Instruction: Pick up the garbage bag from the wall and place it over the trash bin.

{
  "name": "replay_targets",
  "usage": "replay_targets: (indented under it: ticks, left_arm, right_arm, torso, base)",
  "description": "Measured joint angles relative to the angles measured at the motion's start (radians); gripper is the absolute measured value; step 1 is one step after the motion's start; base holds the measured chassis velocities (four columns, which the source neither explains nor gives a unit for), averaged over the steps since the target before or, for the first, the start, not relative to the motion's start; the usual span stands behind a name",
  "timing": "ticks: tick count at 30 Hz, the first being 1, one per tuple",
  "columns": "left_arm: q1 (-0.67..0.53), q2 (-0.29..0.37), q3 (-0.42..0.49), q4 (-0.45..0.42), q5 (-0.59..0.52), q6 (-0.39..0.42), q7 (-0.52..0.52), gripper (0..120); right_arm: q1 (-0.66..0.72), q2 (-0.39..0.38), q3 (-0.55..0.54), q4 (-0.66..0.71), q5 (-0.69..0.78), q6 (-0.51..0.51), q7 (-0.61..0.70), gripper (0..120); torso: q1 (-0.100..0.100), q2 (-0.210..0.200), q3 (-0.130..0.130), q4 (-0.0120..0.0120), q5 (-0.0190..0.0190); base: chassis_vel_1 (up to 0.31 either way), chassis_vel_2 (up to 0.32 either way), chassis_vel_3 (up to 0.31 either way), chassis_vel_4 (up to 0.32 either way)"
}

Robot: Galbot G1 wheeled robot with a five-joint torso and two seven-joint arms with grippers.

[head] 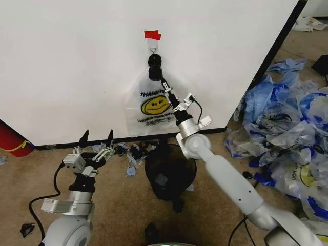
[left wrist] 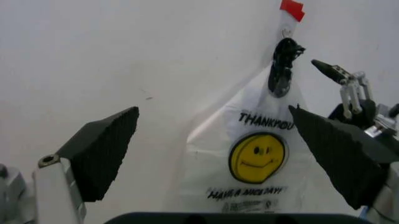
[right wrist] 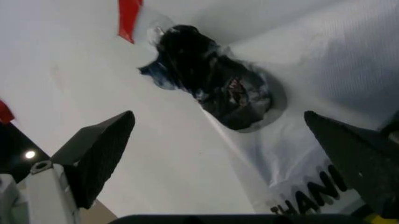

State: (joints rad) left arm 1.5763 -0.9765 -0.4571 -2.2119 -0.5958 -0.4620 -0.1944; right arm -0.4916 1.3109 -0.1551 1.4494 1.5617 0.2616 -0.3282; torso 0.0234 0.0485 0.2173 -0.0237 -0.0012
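One garbage bag (head: 151,105) hangs flat against the wall (head: 72,66), its long axis vertical: gathered neck up, under a crumpled black plastic bundle and a strip of red tape (head: 152,35), printed face toward me, bottom hem near the wall's black base strip. I have the right gripper (head: 172,97) raised in front of the bag's upper part, just below the bundle, its pincer spread wide and closed on nothing; from the right wrist camera the bundle sits between the two fingertips, though I cannot say for sure whether either finger touches the plastic. The left gripper (head: 96,137) is held high, pointing at the wall, left of the bag, also wide open. The trash bin (head: 169,176) stands on the floor directly below the bag, with open carpet to its left and a heap of bluish plastic bags (head: 287,128) crowding the right side.
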Motion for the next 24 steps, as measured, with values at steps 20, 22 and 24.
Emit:
replay_targets:
  ticks: [20,22,24]
  left_arm:
    - [0.059,0.006,-0.019,-0.036,-0.001,-0.034,0.018,97]
    - [0.056,0.006,-0.014,-0.034,0.0,-0.034,0.019,97]
    - [0.051,0.006,-0.005,-0.031,0.001,-0.035,0.019,97]
  right_arm:
    - [0.103,0.142,-0.004,-0.164,-0.042,-0.007,-0.029,100]
    - [0.091,0.132,-0.004,-0.144,-0.048,-0.008,-0.027,100]
    - [0.076,0.118,-0.006,-0.12,-0.052,-0.008,-0.019,100]
  torso:
    - [0.0,0.0,0.0,0.0002,0.0001]
    - [0.0,0.0,0.0,0.0001,0.0002]
    - [0.0,0.0,0.0,-0.0001,0.0002]
  base:
    - [0.0,0.0,0.0,0.0]
    - [0.0,0.0,0.0,0.0]
    - [0.0,0.0,0.0,0.0]
